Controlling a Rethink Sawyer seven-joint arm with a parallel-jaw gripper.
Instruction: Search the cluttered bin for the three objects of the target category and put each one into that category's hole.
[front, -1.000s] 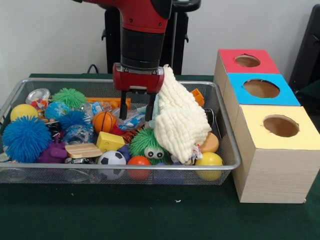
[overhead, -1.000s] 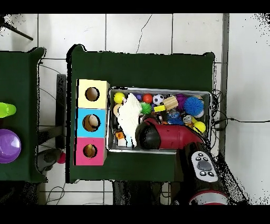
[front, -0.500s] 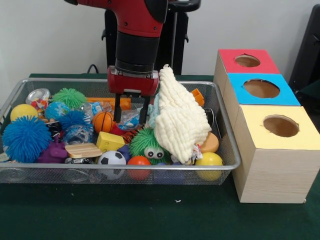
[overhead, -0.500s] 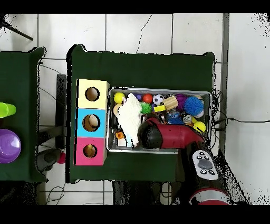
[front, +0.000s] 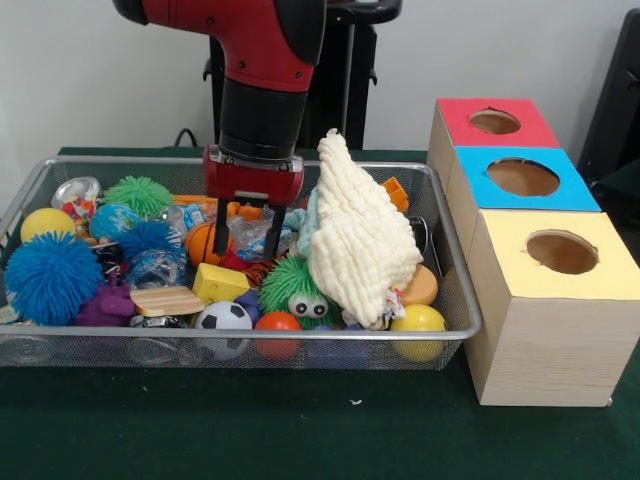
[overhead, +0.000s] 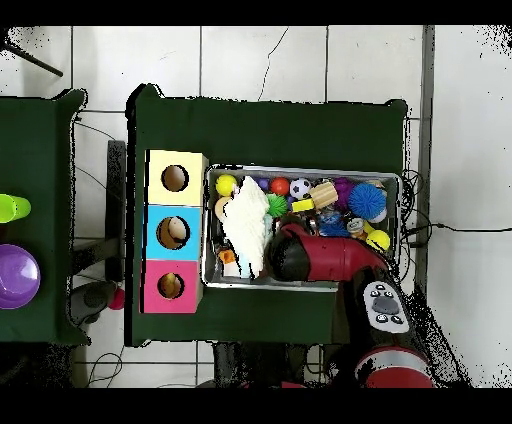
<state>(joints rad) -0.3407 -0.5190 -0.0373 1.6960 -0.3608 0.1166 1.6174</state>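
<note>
Hanging over the wire bin (front: 455, 330), the hand (front: 248, 238) has its two black fingers (front: 221, 232) spread apart, nothing held, tips down among the clutter. Far to its right: blue spiky ball (front: 50, 277), yellow ball (front: 45, 223), green spiky ball (front: 140, 195). Just right of the hand, a small basketball (front: 203, 245) sits against the right finger; a clear plastic wrapper (front: 255, 238) lies between the fingers. Below the hand toward the bin's front: wooden block (front: 166, 300), yellow block (front: 220, 283), soccer ball (front: 222, 318), green fuzzy toy with eyes (front: 297, 286). Left of the hand, close by, a cream cloth (front: 358, 238) stands heaped high. Further left, outside the bin on the green tabletop (front: 300, 430), three boxes in a row with round holes: yellow box (front: 555, 300), blue box (front: 520, 180), red box (front: 492, 125). Overhead, the arm (overhead: 330, 258) covers the hand.
</note>
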